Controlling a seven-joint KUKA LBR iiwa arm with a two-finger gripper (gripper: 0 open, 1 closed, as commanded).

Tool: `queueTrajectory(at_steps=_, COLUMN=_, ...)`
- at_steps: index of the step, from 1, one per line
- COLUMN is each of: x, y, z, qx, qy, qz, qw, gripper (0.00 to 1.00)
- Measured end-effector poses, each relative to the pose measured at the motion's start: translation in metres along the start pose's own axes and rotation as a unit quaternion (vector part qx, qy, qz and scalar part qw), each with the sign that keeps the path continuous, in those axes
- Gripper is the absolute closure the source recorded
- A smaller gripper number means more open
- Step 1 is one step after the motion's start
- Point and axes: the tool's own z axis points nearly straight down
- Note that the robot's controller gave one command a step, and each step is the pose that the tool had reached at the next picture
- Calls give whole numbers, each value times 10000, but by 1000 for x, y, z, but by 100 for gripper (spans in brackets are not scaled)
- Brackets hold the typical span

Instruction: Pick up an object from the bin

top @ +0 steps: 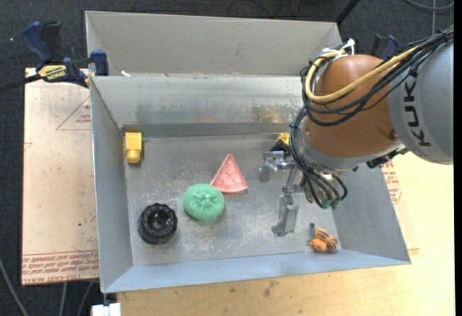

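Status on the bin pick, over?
Gripper open, nothing between fingers. Over bare floor of bin, between pink wedge and small orange piece. Nothing in the way.

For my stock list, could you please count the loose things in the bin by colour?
Yellow block: 1
Pink triangle: 1
Green round lump: 1
Black round knob: 1
Orange small thing: 1
Total: 5
A half-hidden yellow bit is not counted.

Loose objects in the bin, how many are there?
5: yellow block by the left wall, pink wedge mid-floor, green disc and black ring front left, small orange piece front right. The arm may hide more.
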Motion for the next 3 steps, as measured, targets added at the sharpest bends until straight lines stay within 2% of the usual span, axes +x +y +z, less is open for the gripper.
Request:
queueTrajectory(at_steps=1, x=0, y=0, z=0, qx=0, qy=0, qz=0, qw=10000, gripper=0)
queueTrajectory(at_steps=2, x=-18, y=26, z=42, qx=-1, qy=-33, qz=355, qw=9994, gripper=0)
queueTrajectory(at_steps=3, x=-23, y=34, z=54, qx=-3, qy=-17, qz=429, qw=9991, gripper=0)
